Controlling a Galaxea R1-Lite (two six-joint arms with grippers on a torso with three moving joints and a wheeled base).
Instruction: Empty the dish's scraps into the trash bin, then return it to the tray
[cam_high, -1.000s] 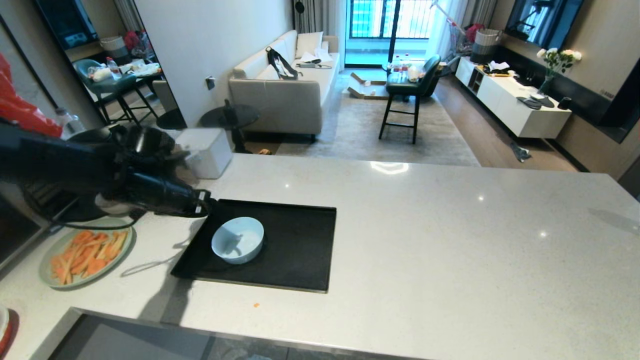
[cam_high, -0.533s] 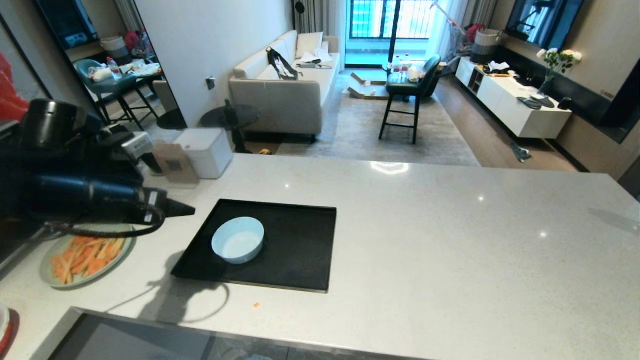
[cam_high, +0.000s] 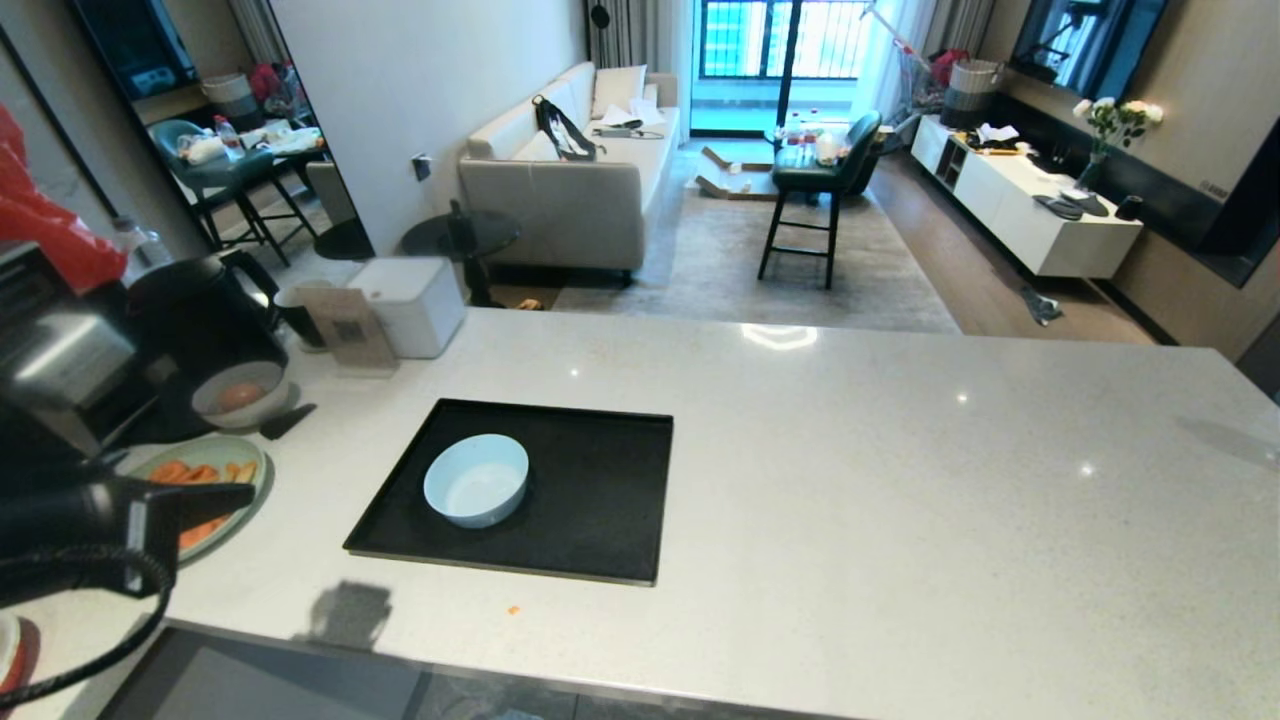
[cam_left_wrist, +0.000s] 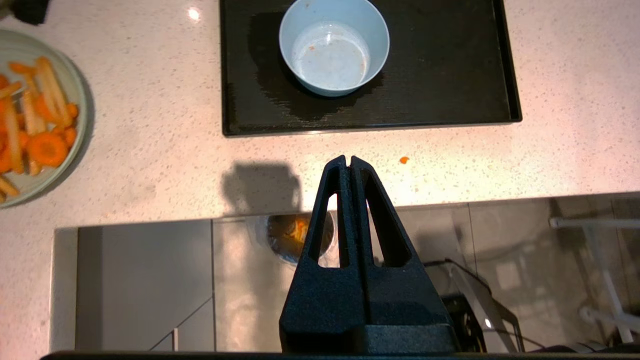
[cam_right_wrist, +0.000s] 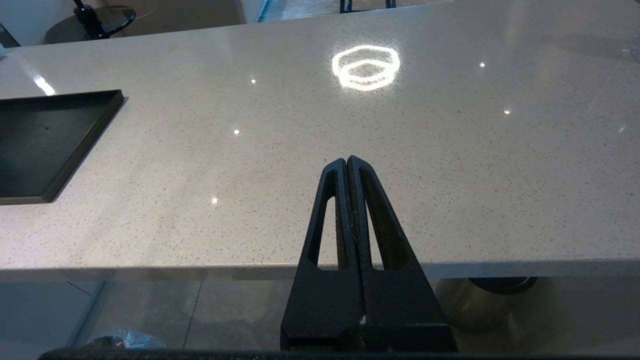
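One dish (cam_high: 476, 480) sits upright on one black tray (cam_high: 600, 500), mouth up.

It is in the tray's left part, nearly empty. One orange crumb (cam_high: 512, 609) lies on the desk (cam_high: 900, 480) near the tray. One green plate (cam_high: 245, 470) of carrots sits far left. The left claw (cam_high: 235, 493) slants down near it, pressed together, holding nothing. The right claw (cam_right_wrist: 347, 161) is pressed together too, at the desk's near edge.

The left pincer (cam_high: 245, 492) is being drawn back from beside the tray (cam_high: 600, 470) toward the desk's (cam_high: 850, 480) near-left edge, its fingers now pressed together. The kettle (cam_high: 205, 310) and the greyish bowl (cam_high: 240, 395), hidden behind the arm a second ago, are being uncovered, while the green plate (cam_high: 245, 460) is being partly masked.
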